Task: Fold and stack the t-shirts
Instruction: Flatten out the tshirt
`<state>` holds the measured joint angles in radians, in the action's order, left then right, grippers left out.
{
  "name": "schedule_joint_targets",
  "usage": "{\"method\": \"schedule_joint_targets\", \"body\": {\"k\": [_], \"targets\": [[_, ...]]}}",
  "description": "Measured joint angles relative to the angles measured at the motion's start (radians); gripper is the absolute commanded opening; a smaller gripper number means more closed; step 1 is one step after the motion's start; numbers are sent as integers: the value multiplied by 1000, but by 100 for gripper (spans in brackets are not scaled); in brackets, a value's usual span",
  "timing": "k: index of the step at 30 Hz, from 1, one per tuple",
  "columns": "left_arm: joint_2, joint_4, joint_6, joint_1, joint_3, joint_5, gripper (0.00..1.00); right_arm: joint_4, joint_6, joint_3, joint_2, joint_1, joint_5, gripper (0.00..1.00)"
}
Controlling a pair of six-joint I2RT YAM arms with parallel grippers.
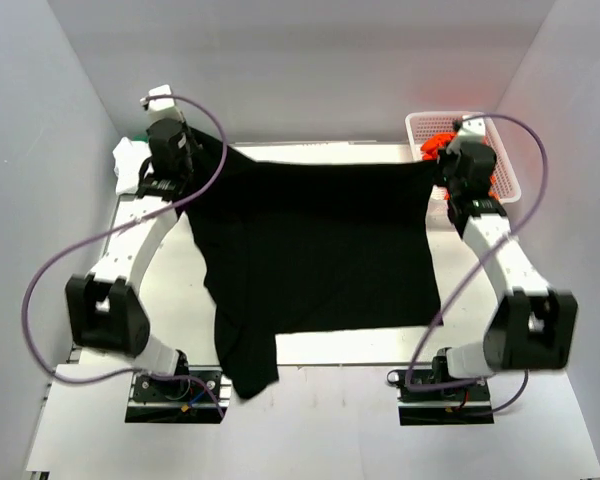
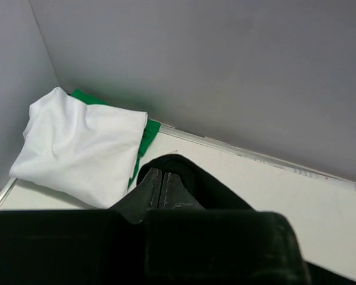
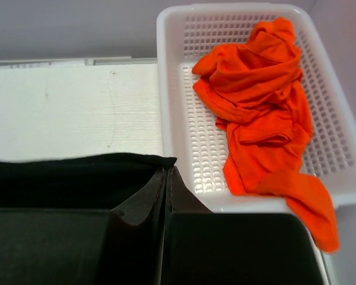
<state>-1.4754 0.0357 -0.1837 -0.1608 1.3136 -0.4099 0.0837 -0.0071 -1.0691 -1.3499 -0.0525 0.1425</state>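
Left claw (image 2: 160,181) is pinching shut on a far corner of the black t-shirt (image 1: 320,250). A fold of black cloth is wrapping round the tips, jaws pressed together with no gap showing.

Right claw (image 3: 168,178) is likewise clamping shut on the other far corner of the same shirt, with the cloth edge running off to the left of this claw.

In the overhead view, the shirt's far edge is stretching taut between the two claws. The rest is spreading back from them, toward the arm bases, across the counter (image 3: 71,107). One sleeve is trailing over the near counter edge beside the left arm's base.

Ahead and to the left of the left claw, the white t-shirt (image 2: 77,148) is lying folded in the far corner. It is resting on top of the green t-shirt (image 2: 145,133), of which only a strip is peeking out along the side nearest the claw.

Ahead and to the right of the right claw, the orange t-shirts (image 3: 255,113) are sitting crumpled in a white mesh basket (image 3: 193,136), how many cannot be told. One orange end is drooping over the basket rim closest to the claw
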Motion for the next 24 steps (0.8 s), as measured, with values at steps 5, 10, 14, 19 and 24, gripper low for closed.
{"method": "schedule_joint_targets", "body": {"k": [5, 10, 14, 19, 24], "targets": [[-190, 68, 27, 5, 108, -5, 0, 35, -21, -146, -212, 0, -11, 0], [-409, 105, 63, 7, 284, -15, 0, 53, -42, -351, -433, 0, -16, 0], [-586, 106, 79, 7, 457, -23, 0, 43, -57, -516, -592, -2, -14, 0], [-795, 78, 92, 9, 680, -42, 60, 27, -86, -718, -773, -3, 3, 10], [-956, 68, 90, 15, 837, -61, 100, -22, -132, -957, -953, -10, 48, 85]]}}
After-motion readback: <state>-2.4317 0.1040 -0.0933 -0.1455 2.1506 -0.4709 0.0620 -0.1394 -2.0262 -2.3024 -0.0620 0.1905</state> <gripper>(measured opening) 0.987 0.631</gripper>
